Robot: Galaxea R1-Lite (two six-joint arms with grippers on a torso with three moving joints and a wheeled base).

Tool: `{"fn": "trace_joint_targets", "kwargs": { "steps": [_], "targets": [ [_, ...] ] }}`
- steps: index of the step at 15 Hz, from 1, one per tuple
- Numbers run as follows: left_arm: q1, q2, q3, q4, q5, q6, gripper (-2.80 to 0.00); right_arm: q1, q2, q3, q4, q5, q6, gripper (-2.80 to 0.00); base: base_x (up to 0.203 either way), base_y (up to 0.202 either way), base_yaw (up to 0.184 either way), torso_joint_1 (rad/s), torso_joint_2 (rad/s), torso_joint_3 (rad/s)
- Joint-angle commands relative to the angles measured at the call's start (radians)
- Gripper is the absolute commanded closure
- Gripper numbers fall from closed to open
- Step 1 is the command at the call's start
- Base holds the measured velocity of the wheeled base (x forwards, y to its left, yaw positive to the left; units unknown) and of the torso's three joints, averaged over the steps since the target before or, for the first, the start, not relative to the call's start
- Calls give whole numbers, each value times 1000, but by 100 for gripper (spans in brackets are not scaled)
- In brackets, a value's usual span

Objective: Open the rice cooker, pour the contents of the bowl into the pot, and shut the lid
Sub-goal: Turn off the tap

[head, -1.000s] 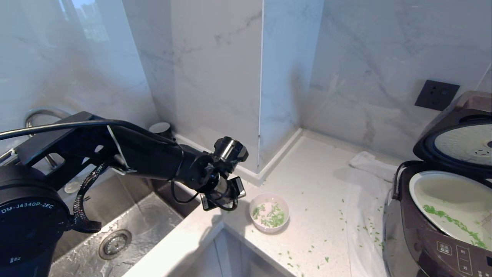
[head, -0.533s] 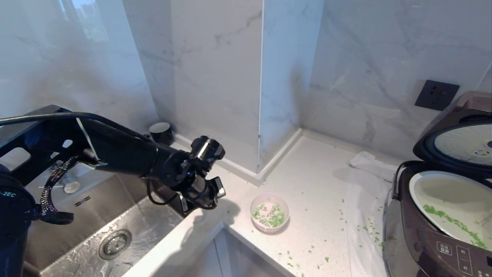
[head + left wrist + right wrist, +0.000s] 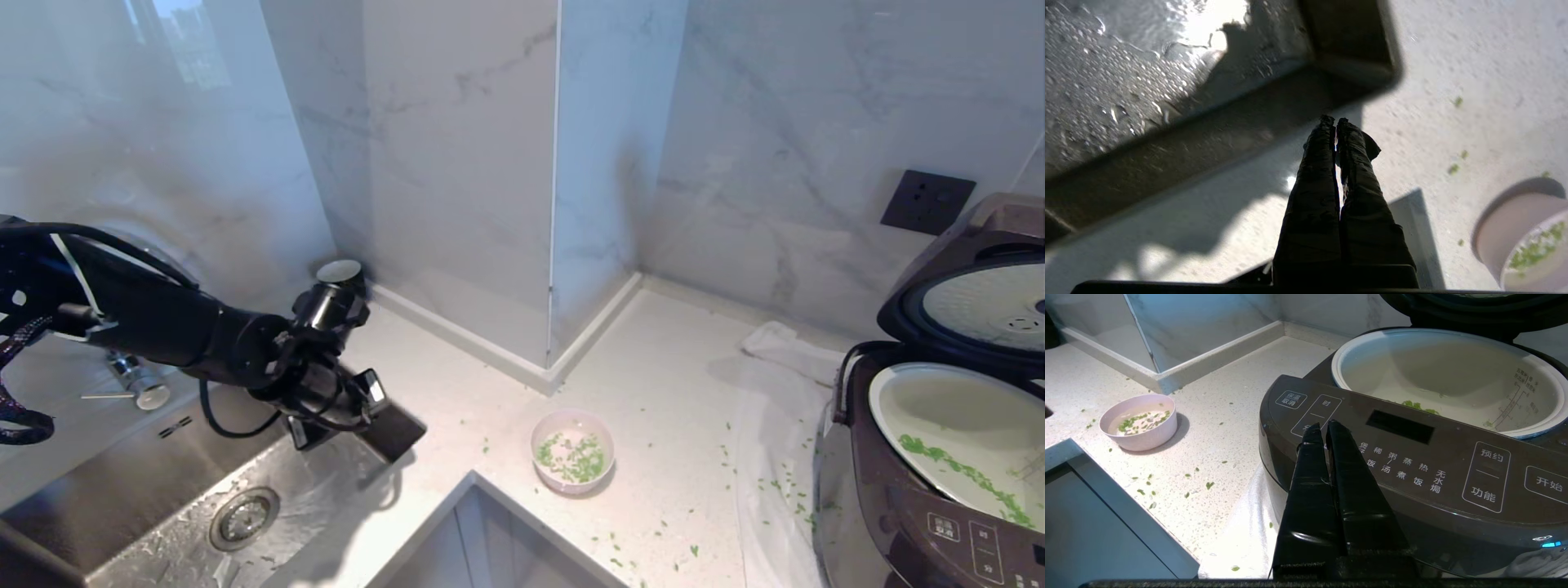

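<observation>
Right gripper (image 3: 1323,430) fingers pressed together, empty, hanging just before rice cooker (image 3: 898,498) panel; pot (image 3: 955,425) holds green bits, lid (image 3: 971,302) up; bowl (image 3: 571,451) on counter (image 3: 669,408), bits inside; left gripper (image 3: 1334,122) closed, empty, over sink (image 3: 204,490) corner

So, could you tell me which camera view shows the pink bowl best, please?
The right wrist view: the bowl shows whole, green bits inside. The head view shows it whole but smaller; the left wrist view cuts it off at the frame corner.
</observation>
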State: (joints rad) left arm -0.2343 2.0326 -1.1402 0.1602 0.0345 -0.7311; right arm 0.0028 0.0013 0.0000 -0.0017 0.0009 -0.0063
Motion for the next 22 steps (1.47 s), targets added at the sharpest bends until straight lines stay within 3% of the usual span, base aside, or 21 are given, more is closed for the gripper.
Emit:
{"fn": "trace_joint_targets", "kwargs": {
  "steps": [1,6,13,17,22],
  "targets": [
    [102,-7,73,-80,1,46,0,0,0,0,0,1,0,0,0,0,0,0,0,0],
    [321,-38,135,-123,-70,152,0,0,0,0,0,1,-1,0,0,0,0,0,0,0],
    [638,-22,118,-168,-127,310,0,0,0,0,0,1,0,0,0,0,0,0,0,0],
    [741,26,57,-176,-136,329,0,0,0,0,0,1,-1,0,0,0,0,0,0,0],
    [814,102,-53,-175,-136,353,0,0,0,0,0,0,-1,0,0,0,0,0,0,0]
  ]
}}
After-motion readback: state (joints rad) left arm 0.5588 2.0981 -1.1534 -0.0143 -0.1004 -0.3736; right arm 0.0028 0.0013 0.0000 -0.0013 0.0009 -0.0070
